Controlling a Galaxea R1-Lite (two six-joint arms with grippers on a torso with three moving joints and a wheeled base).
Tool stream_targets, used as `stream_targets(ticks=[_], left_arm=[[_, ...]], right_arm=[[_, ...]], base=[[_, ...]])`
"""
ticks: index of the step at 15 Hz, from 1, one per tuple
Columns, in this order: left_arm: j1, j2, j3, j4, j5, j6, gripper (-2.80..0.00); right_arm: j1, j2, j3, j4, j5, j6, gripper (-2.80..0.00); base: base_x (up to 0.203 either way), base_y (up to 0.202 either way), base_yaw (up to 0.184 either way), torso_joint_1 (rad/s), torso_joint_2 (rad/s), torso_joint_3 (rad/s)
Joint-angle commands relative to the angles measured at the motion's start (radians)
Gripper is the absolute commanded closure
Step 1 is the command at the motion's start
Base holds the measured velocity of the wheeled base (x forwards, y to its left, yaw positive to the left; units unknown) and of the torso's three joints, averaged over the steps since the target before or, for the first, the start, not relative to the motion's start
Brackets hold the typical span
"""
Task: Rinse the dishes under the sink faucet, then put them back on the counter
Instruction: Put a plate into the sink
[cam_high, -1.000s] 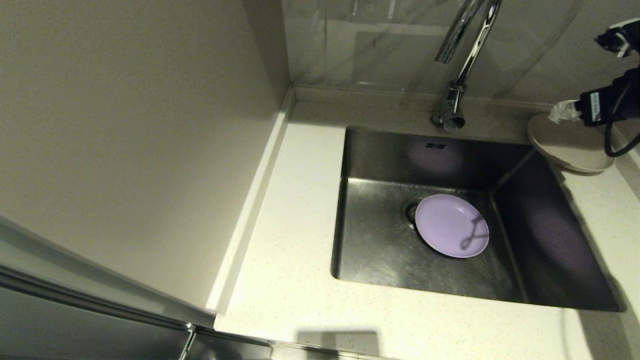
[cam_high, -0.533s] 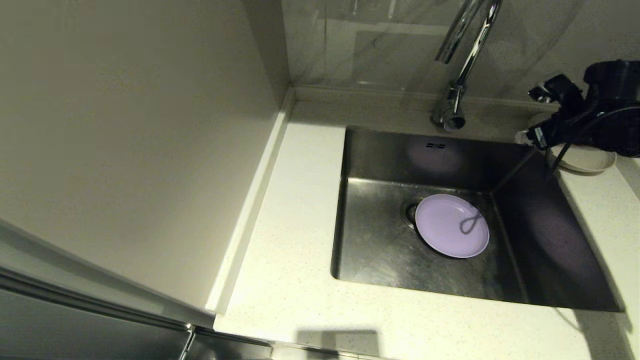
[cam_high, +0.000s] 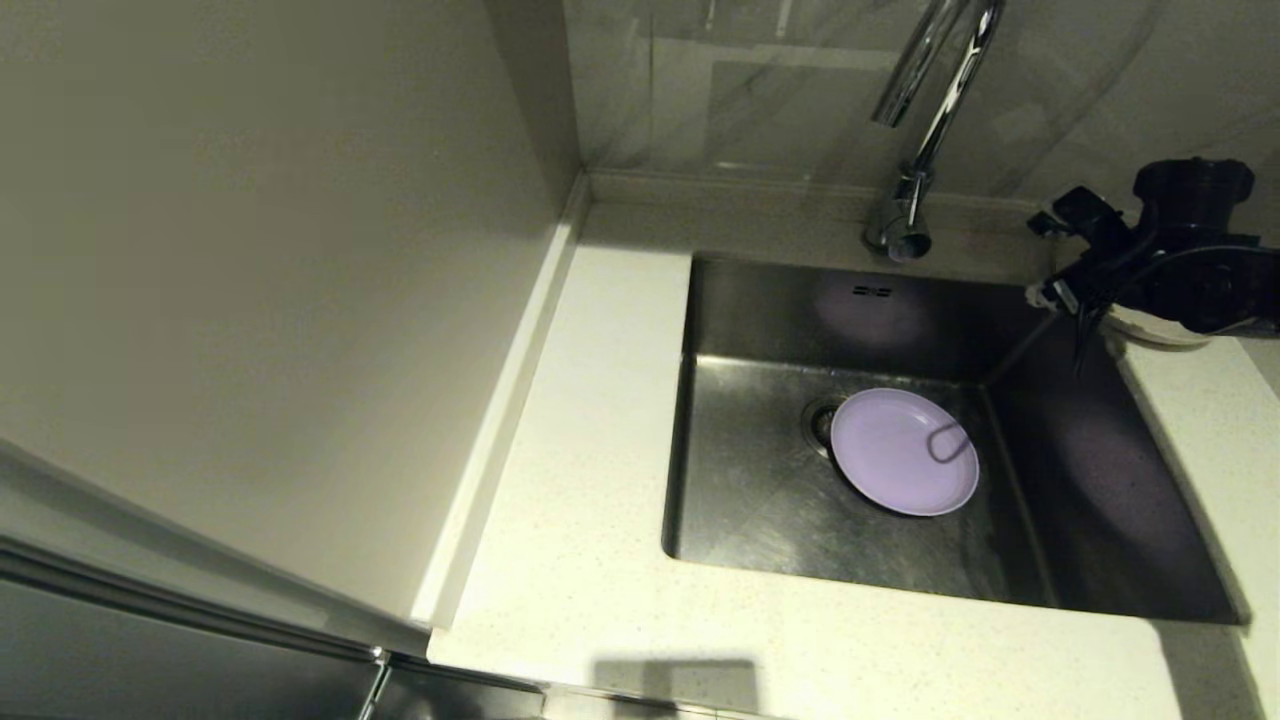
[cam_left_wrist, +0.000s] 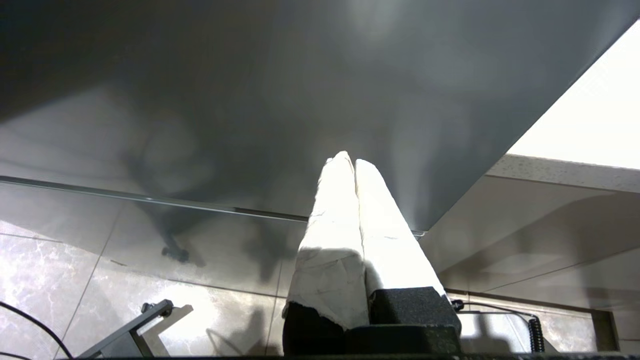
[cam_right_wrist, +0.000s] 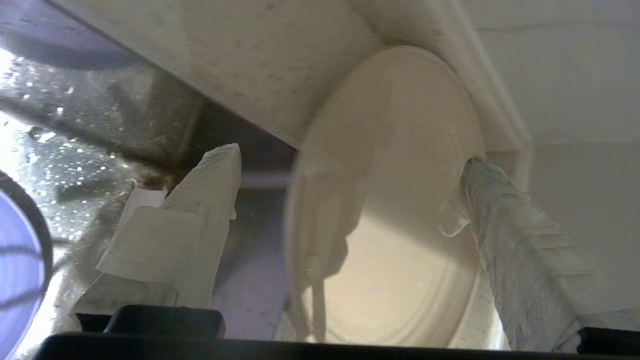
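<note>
Right gripper (cam_right_wrist: 350, 195) above the beige plate (cam_right_wrist: 395, 215), at the back right corner of the sink (cam_high: 760, 500), where the counter (cam_high: 590, 560) meets its low raised back edge. The cloth-wrapped fingers (cam_right_wrist: 200, 220) stand spread wide, one over the basin side and one beyond the plate's far rim, closing on nothing; the plate lies flat on the counter with its near edge overhanging the sink lip (a placement that leaves the rim free for a finger to reach under or around it). In the head view the plate is mostly hidden beneath the arm. The lavender plate (cam_high: 903, 452) lies flat on the sink floor, overlapping the drain strainer (cam_high: 822, 424), roughly below the faucet (cam_high: 925, 110) spout, probably set there for rinsing. No water stream is visible. The white bowl is not in view. The left gripper (cam_left_wrist: 350, 165) is parked below counter level, its wrapped fingers pressed together and empty.
</note>
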Motion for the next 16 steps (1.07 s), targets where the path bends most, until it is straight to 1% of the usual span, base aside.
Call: stream_targets(ticks=[1,4,7,10,11,16], left_arm=[[0.0,-0.003,0.0,0.0,0.0,0.0,0.0],[0.0,-0.003,0.0,0.0,0.0,0.0,0.0],[0.0,-0.003,0.0,0.0,0.0,0.0,0.0],[0.0,-0.003,0.0,0.0,0.0,0.0,0.0],[0.0,-0.003,0.0,0.0,0.0,0.0,0.0],[0.0,-0.003,0.0,0.0,0.0,0.0,0.0]], right_arm=[[-0.002,0.01,0.001,-0.001,-0.008,-0.004,-2.8],[-0.011,0.019,-0.002,-0.002,-0.014,-0.005,-2.8],[-0.036,0.053,-0.003,-0.05,-0.034,-0.039,-2.8],[-0.048,0.056,0.002,-0.052,-0.036,-0.039,-2.8],[-0.052,0.055,0.004,-0.052,-0.036,-0.039,0.0],[-0.069,0.011,0.06,-0.054,-0.033,-0.035,0.0]], base=[[0.0,0.0,0.0,0.0,0.0,0.0],[0.0,0.0,0.0,0.0,0.0,0.0],[0.0,0.0,0.0,0.0,0.0,0.0],[0.0,0.0,0.0,0.0,0.0,0.0],[0.0,0.0,0.0,0.0,0.0,0.0],[0.0,0.0,0.0,0.0,0.0,0.0]])
